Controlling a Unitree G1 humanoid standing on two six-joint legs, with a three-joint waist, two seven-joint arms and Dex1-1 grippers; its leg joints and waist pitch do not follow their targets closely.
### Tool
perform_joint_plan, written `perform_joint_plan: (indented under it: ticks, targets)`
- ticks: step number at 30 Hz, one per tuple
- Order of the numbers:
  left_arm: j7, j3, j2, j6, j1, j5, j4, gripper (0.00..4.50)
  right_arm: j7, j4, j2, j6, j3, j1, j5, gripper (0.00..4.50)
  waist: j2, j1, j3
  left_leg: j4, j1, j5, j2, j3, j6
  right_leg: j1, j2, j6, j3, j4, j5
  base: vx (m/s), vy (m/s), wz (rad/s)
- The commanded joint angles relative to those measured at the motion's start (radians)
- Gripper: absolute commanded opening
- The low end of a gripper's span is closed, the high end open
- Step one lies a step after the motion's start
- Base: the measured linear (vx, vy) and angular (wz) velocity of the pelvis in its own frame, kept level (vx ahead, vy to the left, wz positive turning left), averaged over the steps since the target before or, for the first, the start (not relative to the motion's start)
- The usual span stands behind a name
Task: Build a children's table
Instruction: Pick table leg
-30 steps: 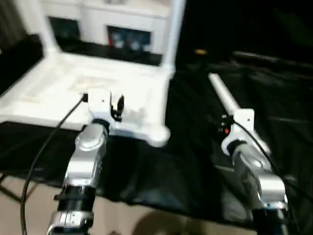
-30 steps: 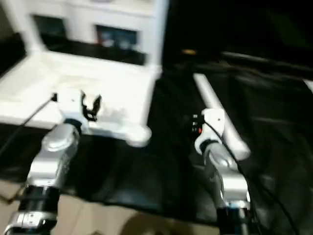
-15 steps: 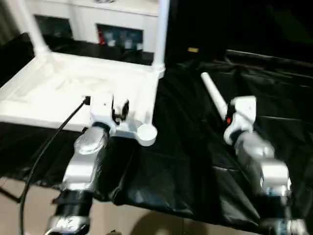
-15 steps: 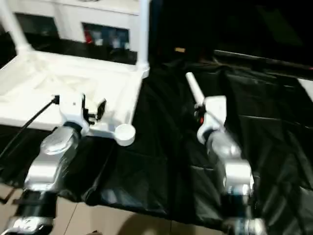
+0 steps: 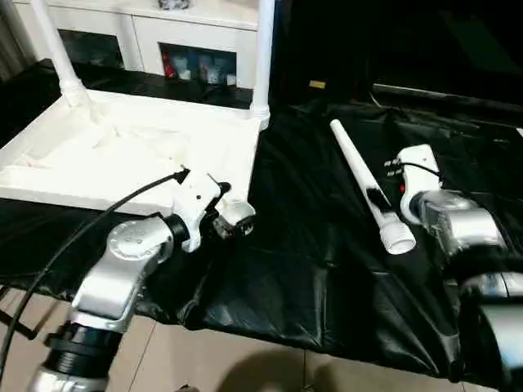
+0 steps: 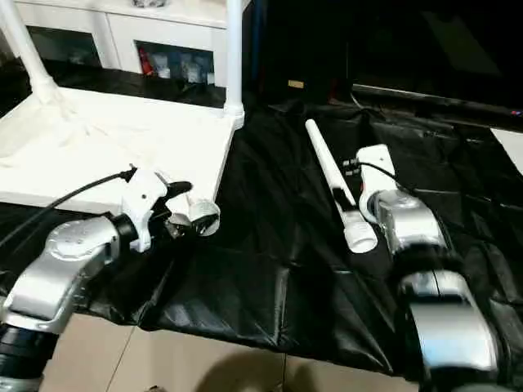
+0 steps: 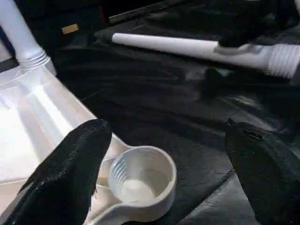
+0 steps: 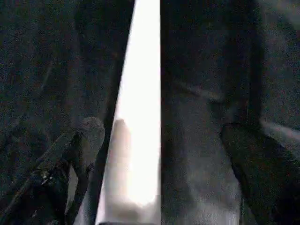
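White plastic square table top (image 5: 122, 155) lies underside-up at left on the black cloth (image 5: 310, 269), two round white legs (image 5: 263, 49) standing in its far corners. The left gripper (image 7: 164, 164), jaws spread wide, hovers at the near empty corner socket (image 7: 140, 180). Right of it, a loose white tapered leg (image 5: 365, 186) lies between the right gripper's (image 8: 159, 140) parted fingers.

black sheet (image 5: 310, 269) | white glass-door cabinet (image 5: 180, 33) | tan floor (image 5: 204, 363)

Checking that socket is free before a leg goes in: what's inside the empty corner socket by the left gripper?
The corner socket by the left gripper holds no leg: threaded white wall and bare white floor show. One finger hides part of its near rim.
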Motion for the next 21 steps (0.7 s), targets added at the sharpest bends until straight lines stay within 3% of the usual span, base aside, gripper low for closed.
perform_joint_plan:
  ticks: [1,8,10,11,12,21]
  targets:
    - [-0.017,-0.013,0.01,0.018,-0.007,-0.01,-0.02,4.41,0.002,0.059,-0.008,0.002,-0.008,-0.037,-0.014,4.5,-0.002,0.005,-0.061,-0.076,-0.009,-0.038,0.033,-0.001,0.05,0.067,-0.059,-0.247,0.049,-0.071,-0.109,0.0,0.0,0.0]
    - [-0.125,-0.028,0.071,0.125,0.0,-0.08,-0.107,4.41,0.081,0.269,-0.011,0.076,-0.042,-0.145,0.019,4.5,-0.004,0.008,-0.061,-0.074,-0.009,-0.029,0.037,0.002,0.057,0.064,-0.058,-0.277,0.048,-0.064,-0.082,0.0,0.0,0.0]
    - [-0.155,-0.034,0.086,0.149,-0.001,-0.101,-0.123,4.5,0.082,0.29,-0.014,0.091,-0.044,-0.155,0.017,4.22,0.0,0.011,-0.06,-0.075,-0.007,-0.03,0.038,0.004,0.049,0.062,-0.058,-0.28,0.047,-0.064,-0.089,0.0,0.0,0.0]
    - [-0.17,-0.037,0.093,0.162,-0.003,-0.112,-0.128,4.5,0.079,0.298,-0.015,0.1,-0.048,-0.158,0.018,4.14,-0.001,0.011,-0.059,-0.075,-0.009,-0.034,0.039,0.004,0.041,0.064,-0.057,-0.275,0.047,-0.064,-0.094,0.0,0.0,0.0]
    - [-0.182,-0.043,0.101,0.171,-0.005,-0.114,-0.13,4.5,0.074,0.305,-0.018,0.108,-0.048,-0.16,0.016,4.14,-0.009,0.011,-0.059,-0.077,-0.008,-0.038,0.039,0.004,0.037,0.064,-0.057,-0.268,0.047,-0.063,-0.112,0.0,0.0,0.0]
    - [-0.241,-0.07,0.137,0.216,-0.035,-0.133,-0.125,4.5,0.082,0.368,-0.02,0.106,-0.032,-0.175,-0.017,3.22,-0.011,0.01,-0.057,-0.079,-0.008,-0.06,0.04,0.005,0.006,0.061,-0.06,-0.247,0.048,-0.068,-0.144,0.0,0.0,0.0]
